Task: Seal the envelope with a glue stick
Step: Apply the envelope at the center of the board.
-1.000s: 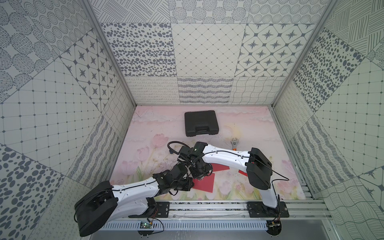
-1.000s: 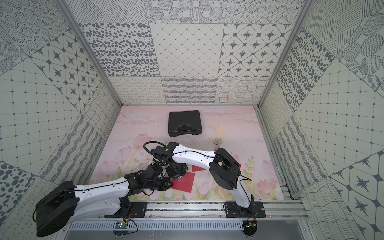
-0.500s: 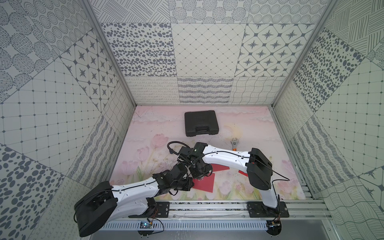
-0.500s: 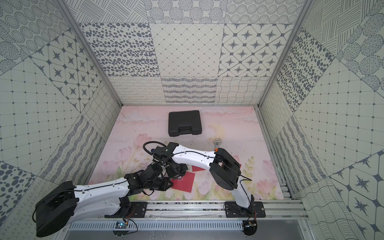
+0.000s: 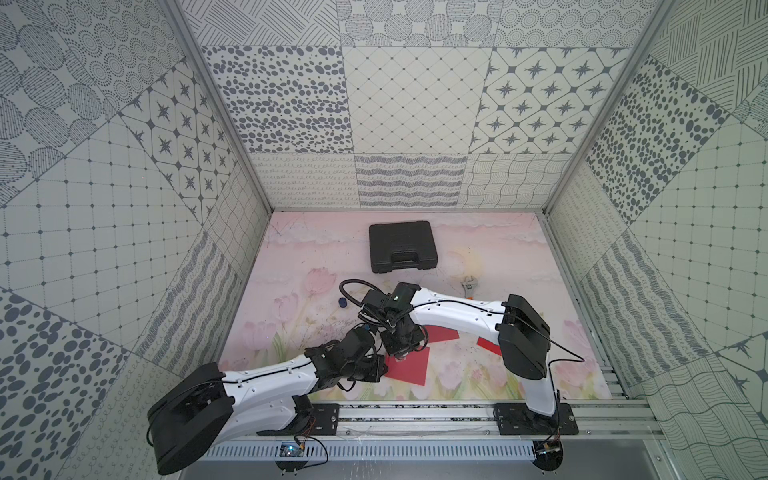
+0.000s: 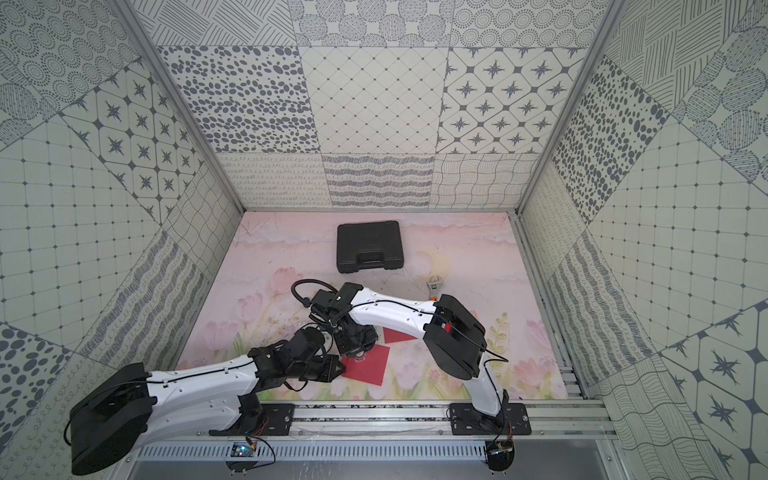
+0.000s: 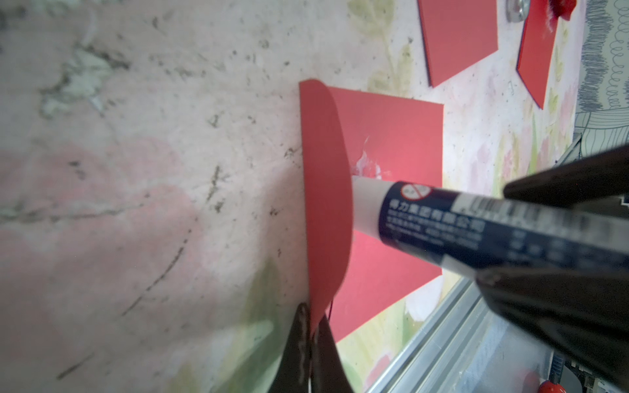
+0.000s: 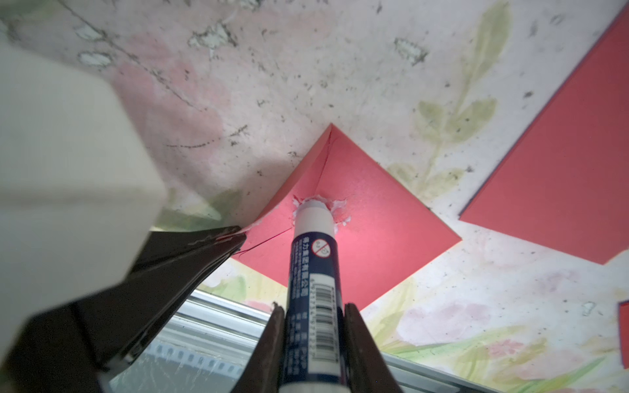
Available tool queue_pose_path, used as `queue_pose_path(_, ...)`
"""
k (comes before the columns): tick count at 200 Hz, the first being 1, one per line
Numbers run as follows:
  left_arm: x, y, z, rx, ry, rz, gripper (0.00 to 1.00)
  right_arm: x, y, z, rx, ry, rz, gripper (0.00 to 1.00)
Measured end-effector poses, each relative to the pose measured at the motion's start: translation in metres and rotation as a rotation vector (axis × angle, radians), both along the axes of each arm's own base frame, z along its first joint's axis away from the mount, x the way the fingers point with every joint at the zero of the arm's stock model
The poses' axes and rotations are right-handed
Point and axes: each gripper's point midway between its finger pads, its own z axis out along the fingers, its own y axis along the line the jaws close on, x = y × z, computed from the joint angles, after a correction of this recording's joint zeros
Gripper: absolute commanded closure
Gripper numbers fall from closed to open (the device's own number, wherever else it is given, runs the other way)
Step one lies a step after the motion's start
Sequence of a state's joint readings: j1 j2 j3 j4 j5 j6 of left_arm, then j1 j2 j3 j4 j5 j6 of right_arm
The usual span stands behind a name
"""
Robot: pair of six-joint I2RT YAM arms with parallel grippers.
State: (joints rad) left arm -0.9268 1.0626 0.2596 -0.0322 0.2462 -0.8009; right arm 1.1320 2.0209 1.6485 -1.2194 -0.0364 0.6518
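A red envelope (image 5: pixel 411 370) (image 8: pixel 377 211) lies flat near the front rail, its rounded flap (image 7: pixel 325 190) lifted on edge. My left gripper (image 7: pixel 312 314) (image 5: pixel 380 368) is shut on the flap's end. My right gripper (image 8: pixel 313 307) (image 6: pixel 357 353) is shut on the glue stick (image 8: pixel 313 262) (image 7: pixel 442 217), a navy printed tube with a white neck. The stick's tip presses on the envelope body just under the raised flap, and white glue smears (image 8: pixel 337 206) surround it. In both top views the two wrists crowd over the envelope and hide the stick.
Two more red envelopes (image 5: pixel 442 334) (image 5: pixel 488 345) lie to the right. A small dark blue cap (image 5: pixel 342 303) sits on the mat to the left. A black case (image 5: pixel 402 247) and a wrench (image 5: pixel 469 286) lie farther back. The aluminium rail (image 5: pixel 415 409) runs along the front.
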Motion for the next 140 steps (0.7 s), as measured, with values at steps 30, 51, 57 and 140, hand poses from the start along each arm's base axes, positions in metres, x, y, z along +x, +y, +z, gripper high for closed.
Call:
queue_pose_path(30, 0.0, 0.0, 0.0, -0.001, -0.001, 0.0, 1.0, 0.002, 0.0, 0.0, -0.02, -0.022, 0.01, 1.0)
queue_pose_path(51, 0.0, 0.0, 0.0, 0.0, -0.001, 0.0, 1.0, -0.002, 0.0, -0.002, -0.005, 0.011, 0.004, 1.0)
queue_pose_path(57, 0.0, 0.0, 0.0, 0.0, -0.001, 0.0, 1.0, -0.004, 0.001, -0.002, 0.004, 0.027, 0.002, 1.0)
queue_pose_path(140, -0.001, 0.001, 0.0, 0.002, 0.002, 0.0, 1.0, 0.001, -0.001, 0.0, -0.022, 0.013, 0.001, 1.0)
